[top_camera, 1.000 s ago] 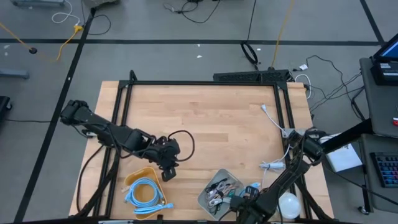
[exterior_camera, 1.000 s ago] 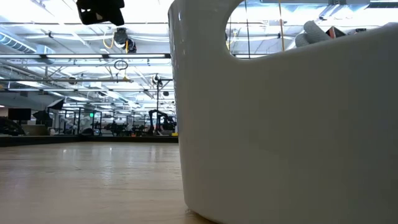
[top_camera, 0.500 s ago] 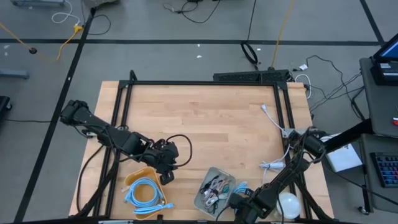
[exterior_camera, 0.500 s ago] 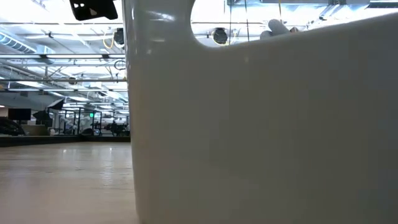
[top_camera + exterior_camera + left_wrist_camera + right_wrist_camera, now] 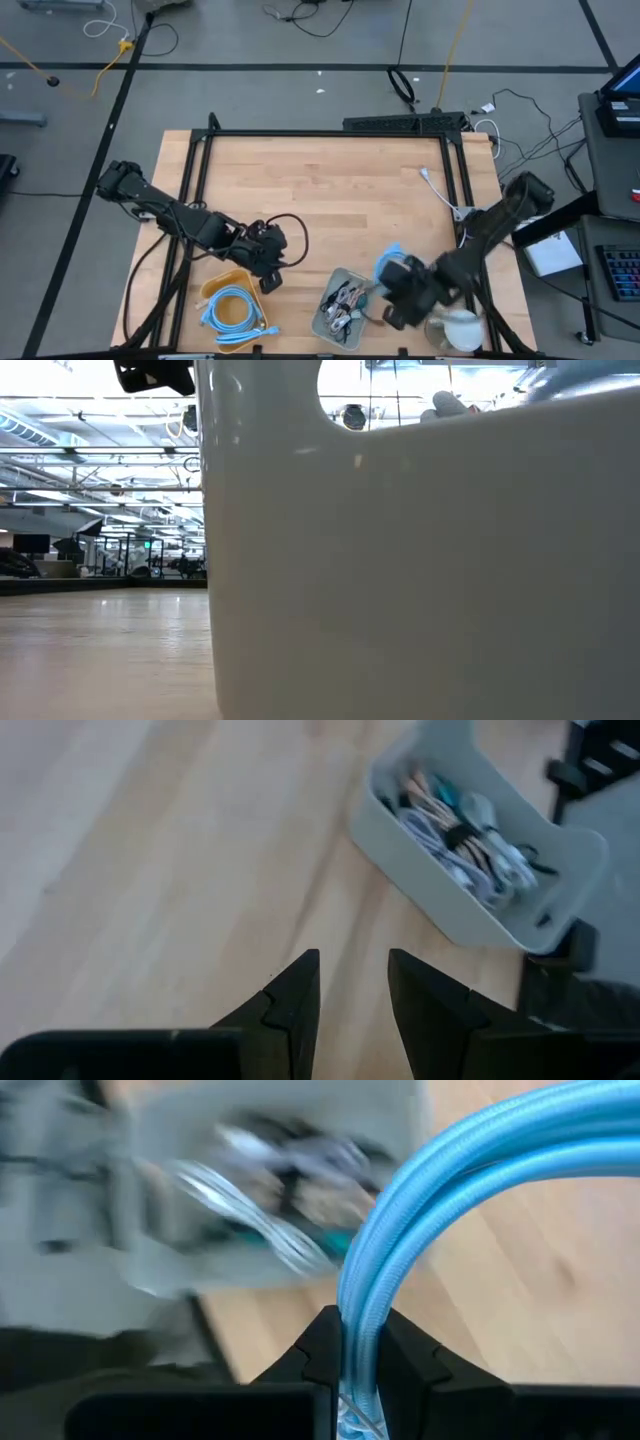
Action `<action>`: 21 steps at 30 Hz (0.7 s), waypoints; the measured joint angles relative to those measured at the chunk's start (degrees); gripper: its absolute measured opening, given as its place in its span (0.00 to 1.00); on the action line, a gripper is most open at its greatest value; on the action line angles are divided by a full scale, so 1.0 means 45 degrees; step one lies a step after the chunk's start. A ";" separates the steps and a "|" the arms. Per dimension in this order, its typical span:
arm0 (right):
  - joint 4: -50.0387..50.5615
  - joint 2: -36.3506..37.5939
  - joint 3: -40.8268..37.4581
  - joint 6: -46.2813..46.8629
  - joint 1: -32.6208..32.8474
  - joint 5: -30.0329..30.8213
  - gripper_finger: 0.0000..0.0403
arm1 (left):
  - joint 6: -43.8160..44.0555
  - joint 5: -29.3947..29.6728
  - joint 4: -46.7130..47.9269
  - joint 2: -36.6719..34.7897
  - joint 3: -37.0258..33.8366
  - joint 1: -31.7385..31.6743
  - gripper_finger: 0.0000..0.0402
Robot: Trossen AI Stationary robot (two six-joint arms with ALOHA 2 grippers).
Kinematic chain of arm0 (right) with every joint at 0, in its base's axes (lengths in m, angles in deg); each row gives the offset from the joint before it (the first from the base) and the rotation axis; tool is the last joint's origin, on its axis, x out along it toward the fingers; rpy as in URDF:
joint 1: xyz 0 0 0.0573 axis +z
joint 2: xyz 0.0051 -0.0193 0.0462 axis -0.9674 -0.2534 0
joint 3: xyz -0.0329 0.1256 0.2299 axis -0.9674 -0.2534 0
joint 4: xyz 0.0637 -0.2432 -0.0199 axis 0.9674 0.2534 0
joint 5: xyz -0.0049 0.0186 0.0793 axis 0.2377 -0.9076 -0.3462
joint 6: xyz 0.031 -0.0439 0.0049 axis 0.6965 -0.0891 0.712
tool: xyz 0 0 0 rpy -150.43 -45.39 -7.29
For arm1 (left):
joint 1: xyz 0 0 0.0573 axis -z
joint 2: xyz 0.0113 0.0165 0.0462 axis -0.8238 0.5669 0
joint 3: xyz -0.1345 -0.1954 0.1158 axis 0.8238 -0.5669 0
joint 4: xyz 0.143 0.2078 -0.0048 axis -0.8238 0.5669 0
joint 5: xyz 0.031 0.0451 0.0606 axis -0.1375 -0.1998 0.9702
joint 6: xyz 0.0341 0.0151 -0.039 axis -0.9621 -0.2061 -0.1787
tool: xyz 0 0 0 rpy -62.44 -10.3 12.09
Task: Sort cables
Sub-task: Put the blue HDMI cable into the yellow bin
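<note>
Right pincer (image 5: 358, 1342): clamped on blue cable (image 5: 470, 1155), beside grey bin (image 5: 343, 305) (mixed cables inside). Left pincer (image 5: 352, 982): narrowly parted, holding nothing, above table (image 5: 330, 190).

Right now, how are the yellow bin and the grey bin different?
The yellow bin holds only light-blue cable loops, while the grey bin holds a jumble of thin mixed bundles. The yellow bin sits by the left gripper; the grey bin sits by the right gripper, which is shut on another light-blue cable. Both stand near the table's front edge.
</note>
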 joint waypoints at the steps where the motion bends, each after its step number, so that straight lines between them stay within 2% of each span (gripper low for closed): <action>1: -0.0554 0.0266 0.0000 -0.0746 -0.0353 -0.0306 0.07 | 0.0167 0.0232 0.0102 -0.0019 0.0000 -0.0016 0.30; 6: -0.3434 0.0743 0.0460 -0.3773 -0.2014 -0.2399 0.07 | 0.0988 0.0808 0.0788 -0.0236 0.0000 -0.0304 0.30; 9: -0.3809 0.0168 0.1586 -0.5477 -0.2760 -0.4245 0.07 | 0.1400 0.1005 0.1083 -0.0614 0.0000 -0.0483 0.30; 11: -0.3709 -0.0378 0.2480 -0.6711 -0.3065 -0.5322 0.07 | 0.2326 0.1248 0.1174 -0.0970 0.0000 -0.0646 0.30; 13: -0.3231 -0.0830 0.3511 -0.7808 -0.3150 -0.5573 0.07 | 0.3425 0.1758 0.0708 -0.1419 -0.0005 -0.0795 0.30; 16: -0.1483 -0.1395 0.5114 -0.9325 -0.3184 -0.4913 0.07 | 0.4015 0.1528 -0.1693 -0.1943 0.0000 -0.1218 0.30; 21: 0.2103 -0.2350 0.6930 -1.1187 -0.3400 -0.0779 0.07 | 0.4310 0.0010 -0.6579 -0.1903 0.0000 -0.1734 0.30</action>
